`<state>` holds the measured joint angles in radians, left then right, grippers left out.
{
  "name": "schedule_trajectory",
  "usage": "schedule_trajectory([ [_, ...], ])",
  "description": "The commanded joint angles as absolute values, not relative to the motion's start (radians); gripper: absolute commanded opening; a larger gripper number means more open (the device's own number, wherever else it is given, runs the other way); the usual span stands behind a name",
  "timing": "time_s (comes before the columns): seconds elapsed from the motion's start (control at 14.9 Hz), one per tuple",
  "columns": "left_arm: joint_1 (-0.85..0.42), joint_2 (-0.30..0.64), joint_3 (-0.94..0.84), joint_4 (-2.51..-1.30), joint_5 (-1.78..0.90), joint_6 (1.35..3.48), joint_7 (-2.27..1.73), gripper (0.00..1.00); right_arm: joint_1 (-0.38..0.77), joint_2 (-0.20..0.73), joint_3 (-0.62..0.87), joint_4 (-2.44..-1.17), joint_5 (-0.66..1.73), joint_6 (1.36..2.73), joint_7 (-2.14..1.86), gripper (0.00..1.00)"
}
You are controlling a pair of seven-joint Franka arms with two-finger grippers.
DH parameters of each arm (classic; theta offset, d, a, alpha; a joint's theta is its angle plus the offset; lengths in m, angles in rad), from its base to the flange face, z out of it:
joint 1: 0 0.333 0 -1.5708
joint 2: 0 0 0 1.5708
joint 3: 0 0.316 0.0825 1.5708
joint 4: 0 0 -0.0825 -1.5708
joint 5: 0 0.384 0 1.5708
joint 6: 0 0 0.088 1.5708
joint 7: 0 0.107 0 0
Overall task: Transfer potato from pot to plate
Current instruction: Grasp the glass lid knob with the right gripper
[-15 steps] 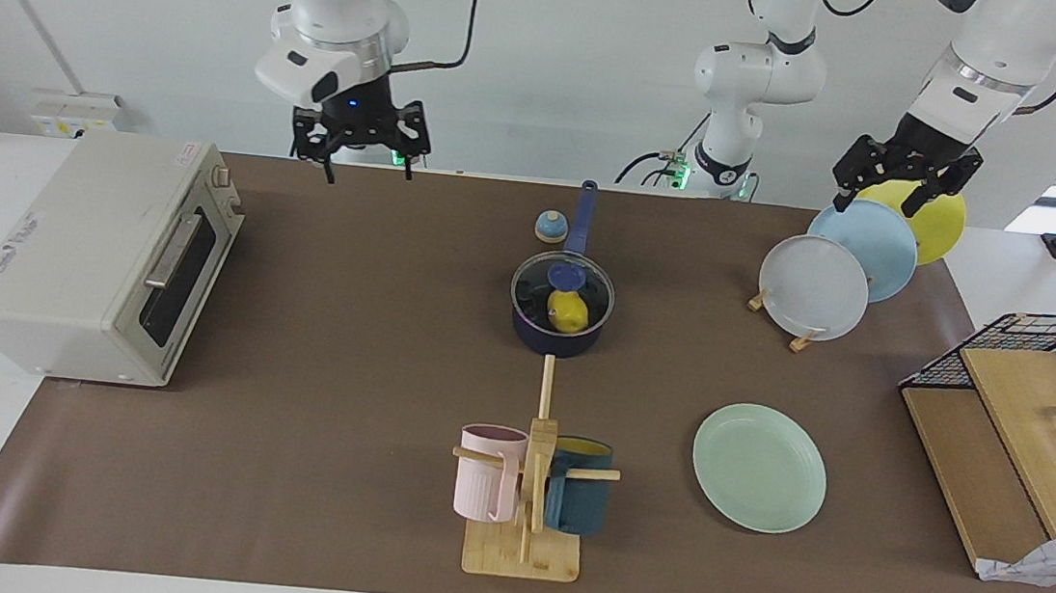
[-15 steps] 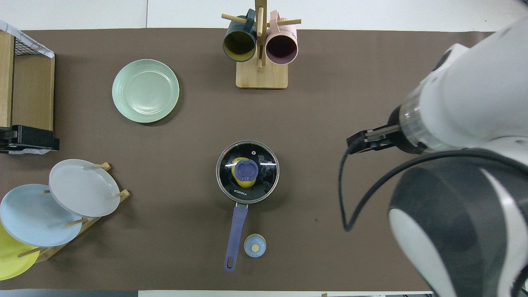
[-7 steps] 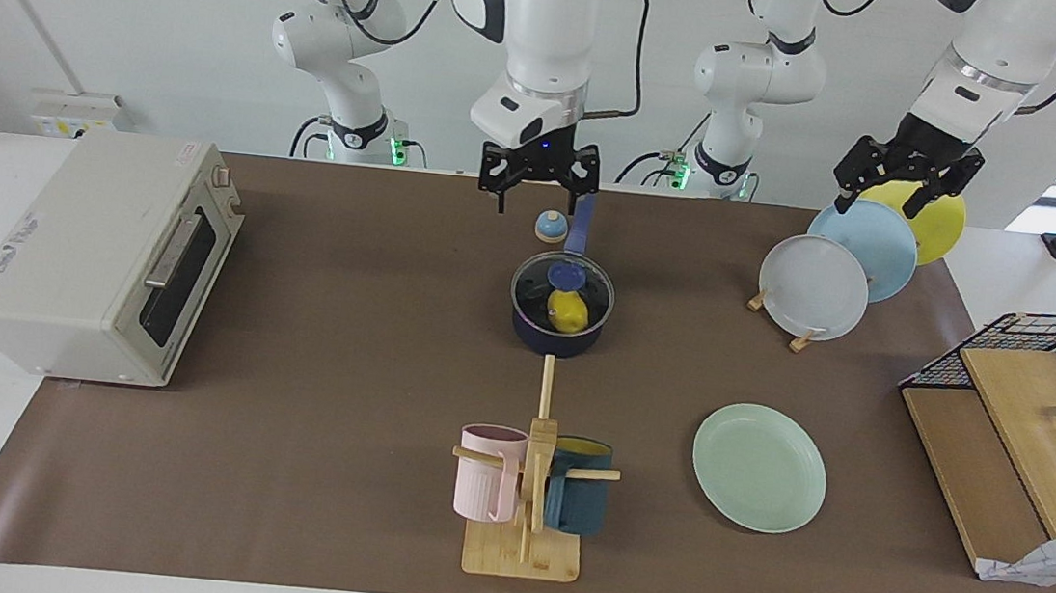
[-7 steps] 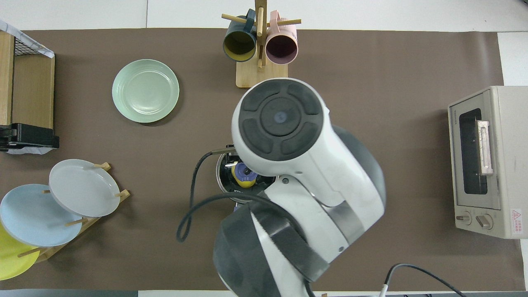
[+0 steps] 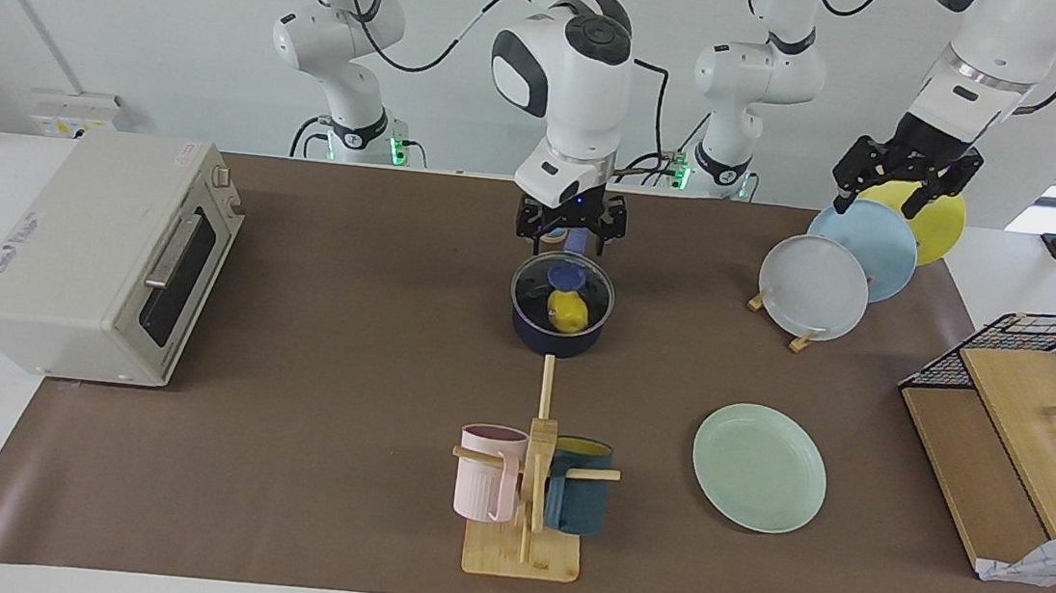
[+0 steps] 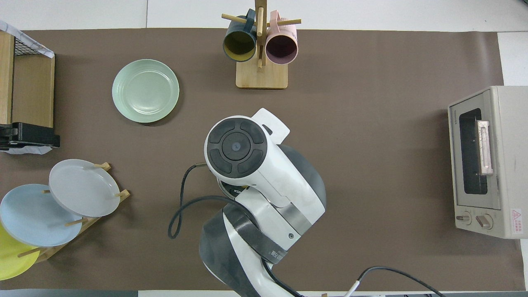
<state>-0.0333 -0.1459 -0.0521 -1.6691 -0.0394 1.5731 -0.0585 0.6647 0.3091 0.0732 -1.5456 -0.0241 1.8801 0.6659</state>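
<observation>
- Potato (image 5: 569, 313) lies inside the lidded pot (image 5: 556, 330), mid-bench
- Right gripper (image 5: 568, 238) hangs over the pot's handle (image 5: 576, 240), fingers spread wide, holding nothing
- Left gripper (image 5: 898, 198) waits over the plate rack, fingers apart, empty
- Mint-green plate (image 5: 759, 467) sits bare

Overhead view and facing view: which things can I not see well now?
- Overhead view: the right arm covers the pot, potato and right claw.
- Overhead view: left claw is partly outside the frame.
- Overhead view: yellow plate is cut by the edge.
- Facing view: the blue timer is mostly behind the right claw.
</observation>
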Motion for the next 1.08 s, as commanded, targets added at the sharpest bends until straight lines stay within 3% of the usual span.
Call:
schedule_trajectory([
  [0.0, -0.028, -0.167, -0.057, -1.695, -0.046, 1.598, -0.066, 1.00, 0.695, 0.314, 0.072, -1.601, -0.101, 1.942, 0.677, 1.00],
  [0.47, -0.034, -0.179, -0.057, -1.721, -0.046, 1.585, -0.069, 1.00, 0.695, 0.314, 0.072, -1.725, -0.118, 2.058, 0.704, 1.00],
  [0.74, -0.034, -0.186, -0.057, -1.724, -0.046, 1.585, -0.066, 1.00, 0.684, 0.318, 0.072, -1.724, -0.109, 2.082, 0.710, 0.99],
  [1.01, -0.034, -0.187, -0.057, -1.729, -0.046, 1.586, -0.075, 1.00, 0.687, 0.318, 0.072, -1.723, -0.107, 2.079, 0.716, 0.71],
])
